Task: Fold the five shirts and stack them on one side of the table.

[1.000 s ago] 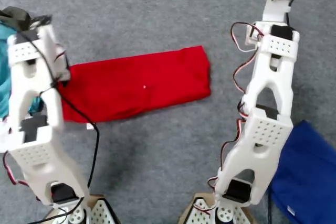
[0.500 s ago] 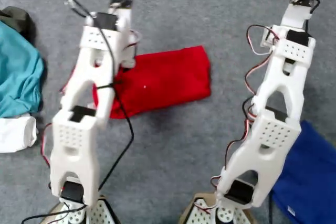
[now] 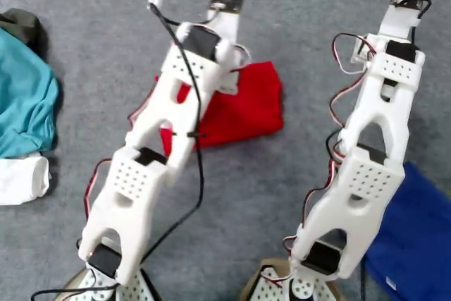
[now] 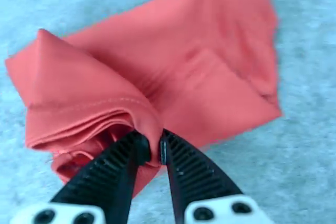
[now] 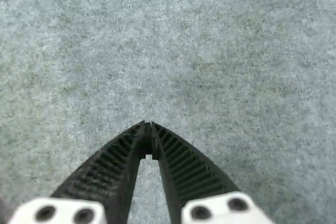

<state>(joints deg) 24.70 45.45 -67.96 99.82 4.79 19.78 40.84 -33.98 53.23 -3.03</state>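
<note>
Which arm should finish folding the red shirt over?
Left. The left end effector is shut on the red shirt, edge lifted; the right end effector is shut over bare table, apart from it.

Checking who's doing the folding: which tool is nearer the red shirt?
Left. The left tool is shut on a gathered fold of the red shirt; the right tool hangs shut over bare grey table, apart from it.

high: overhead, whole table [image 3: 296,19] | wrists: close, looking down | high+left share red shirt [image 3: 254,103]
</note>
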